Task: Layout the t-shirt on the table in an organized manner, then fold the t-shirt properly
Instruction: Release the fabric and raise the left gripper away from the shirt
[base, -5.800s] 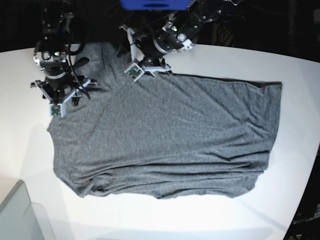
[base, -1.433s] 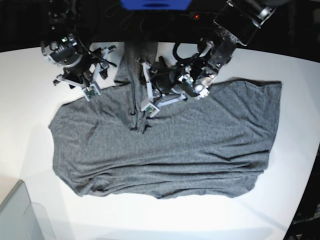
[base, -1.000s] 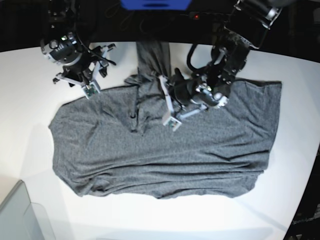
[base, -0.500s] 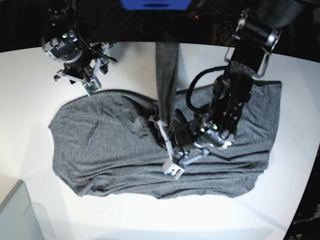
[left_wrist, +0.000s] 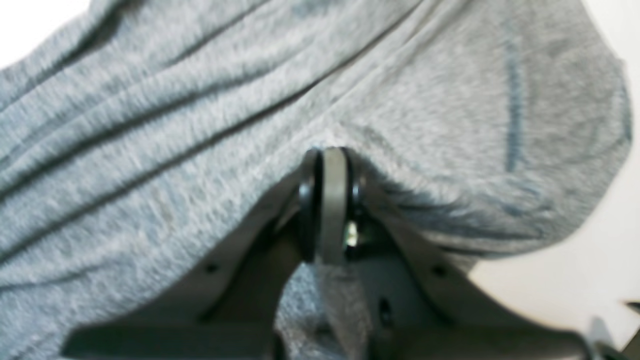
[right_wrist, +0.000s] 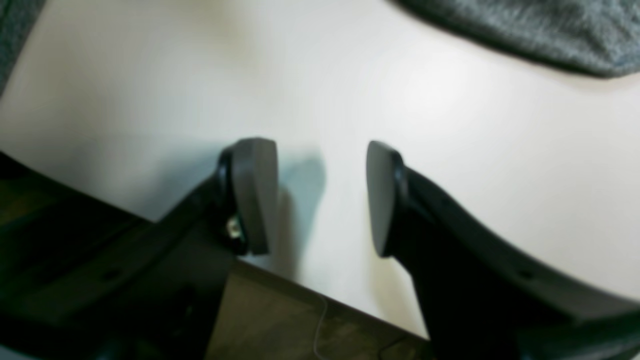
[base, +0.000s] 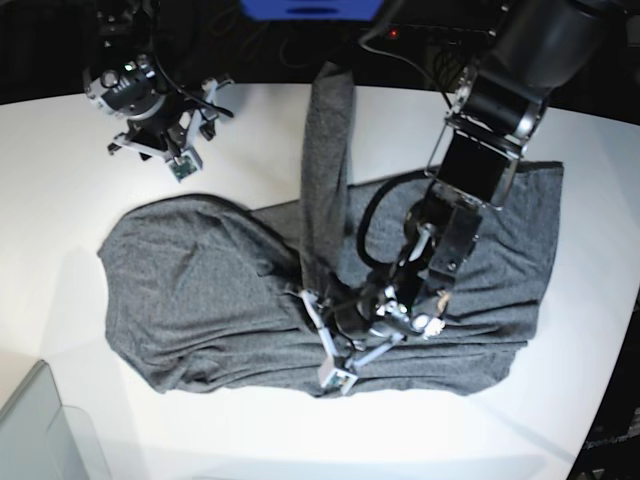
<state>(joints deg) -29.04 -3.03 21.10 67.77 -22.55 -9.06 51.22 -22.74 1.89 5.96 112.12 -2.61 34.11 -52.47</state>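
Now the t-shirt (base: 200, 290) lies over the middle of the white desk (base: 60, 200), its body spread from 9 to 3 o'clock in the base view, with a long strip of cloth drawn from the far edge at 12 o'clock down toward 6 o'clock. The left claw (base: 335, 365) sits low over the shirt near its 6 o'clock hem; in the left wrist view its pads (left_wrist: 332, 200) are pressed together on a pinch of the grey knit, clamped on the t-shirt (left_wrist: 200, 125), and cloth fills nearly that whole view. The left arm's dark body lies across the shirt's right half and hides part of it. The right claw (base: 165, 140) hovers over bare desk at 10 o'clock, just off the shirt's far edge; its fingers (right_wrist: 252, 195) stand apart with nothing between them, and only some cloth shows at 1 and 10 o'clock in its wrist view. A clear plastic edge (base: 40, 420) shows at 7 o'clock. Against half a second ago, the left claw is nearer the 6 o'clock hem, and the strip is dragged longer.
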